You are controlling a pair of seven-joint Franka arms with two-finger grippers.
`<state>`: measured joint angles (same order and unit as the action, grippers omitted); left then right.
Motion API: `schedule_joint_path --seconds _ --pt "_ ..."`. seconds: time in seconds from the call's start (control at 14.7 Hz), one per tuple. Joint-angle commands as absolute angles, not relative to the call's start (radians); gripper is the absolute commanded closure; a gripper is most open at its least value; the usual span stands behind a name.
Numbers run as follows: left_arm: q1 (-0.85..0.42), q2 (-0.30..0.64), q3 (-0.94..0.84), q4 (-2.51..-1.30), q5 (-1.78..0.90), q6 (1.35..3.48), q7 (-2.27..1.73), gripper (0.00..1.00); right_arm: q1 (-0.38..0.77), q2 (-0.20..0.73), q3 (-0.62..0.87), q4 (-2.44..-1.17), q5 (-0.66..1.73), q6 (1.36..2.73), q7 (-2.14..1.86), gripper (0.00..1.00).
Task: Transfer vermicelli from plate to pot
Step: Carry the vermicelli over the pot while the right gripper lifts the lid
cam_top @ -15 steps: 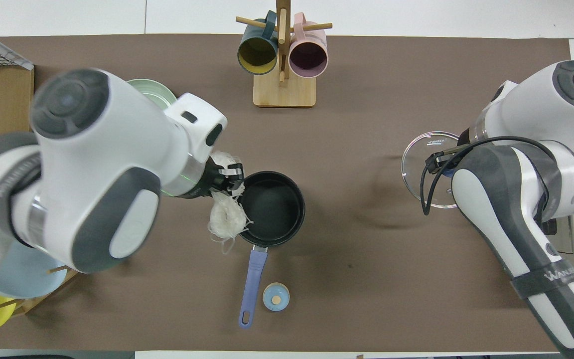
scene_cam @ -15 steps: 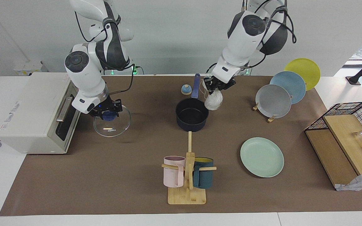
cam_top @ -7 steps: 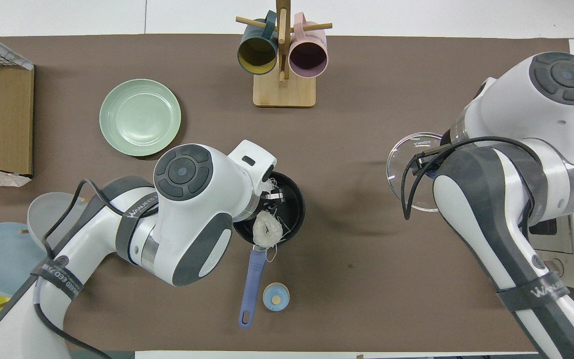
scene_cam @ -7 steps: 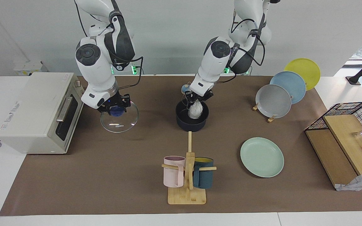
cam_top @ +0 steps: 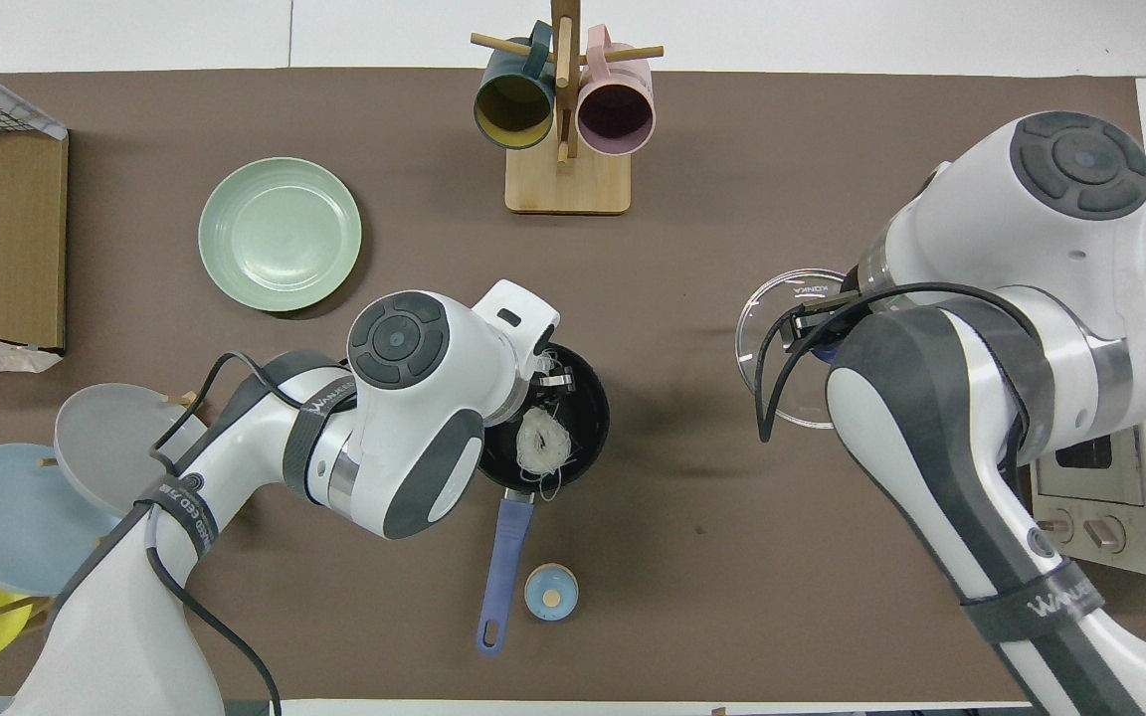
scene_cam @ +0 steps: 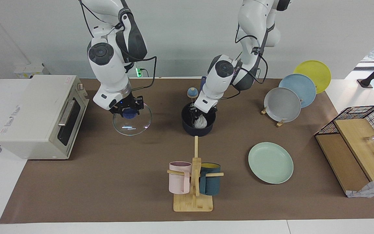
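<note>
Your left end effector (scene_cam: 200, 114) is down inside the pot (scene_cam: 198, 127), and the vermicelli (scene_cam: 201, 122) sits in the pot's black interior right beneath it; from overhead the vermicelli (cam_top: 539, 444) shows as a whitish nest on the side of the pot (cam_top: 583, 393) nearest its handle, with a few loose strands trailing over the rim there. Whether those left fingers are clamped on the noodles or spread off them, you cannot tell from either view. The pot's long blue handle (cam_top: 502, 563) points back toward the robots, and a small blue knobbed lid (cam_top: 550, 592) lies on the worktop (scene_cam: 109, 182) just beside the handle's end. The mint-green plate (scene_cam: 270, 162) lies bare, farther from the robots than the pot and toward the left arm's end of the worktop. Your right end effector (scene_cam: 128, 110) is closed on the blue knob of a glass lid (scene_cam: 132, 122), holding it tilted in the air over the worktop between the pot and the toaster oven (scene_cam: 34, 115). Farther from the robots than the pot stands a wooden mug tree (scene_cam: 193, 182) with a pink mug (scene_cam: 179, 177) and a dark teal mug (scene_cam: 210, 182) hanging from it. Grey, blue and yellow plates (scene_cam: 299, 94) stand in a rack toward the left arm's end, beside the pot's row.
</note>
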<state>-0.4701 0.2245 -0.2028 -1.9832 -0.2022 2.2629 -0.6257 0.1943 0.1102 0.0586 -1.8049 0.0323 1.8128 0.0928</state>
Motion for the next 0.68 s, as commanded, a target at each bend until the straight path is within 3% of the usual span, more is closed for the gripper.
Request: schedule_joint_path --seconds 0.0,0.27,0.61 --pt "-0.480 0.198 -0.181 -1.977 -0.183 2.234 -0.591 0.00 0.218 0.103 0.064 -1.795 0.049 1.816 0.144 0.76" --pt "-0.372 0.134 -0.167 -1.837 -0.173 1.964 -0.525 0.00 0.244 0.103 0.066 -1.793 0.049 1.822 0.198 0.76" --pt "-0.103 -0.012 -0.167 -1.790 -0.135 1.757 -0.225 0.00 0.449 0.123 0.064 -1.775 0.048 1.888 0.515 0.76"
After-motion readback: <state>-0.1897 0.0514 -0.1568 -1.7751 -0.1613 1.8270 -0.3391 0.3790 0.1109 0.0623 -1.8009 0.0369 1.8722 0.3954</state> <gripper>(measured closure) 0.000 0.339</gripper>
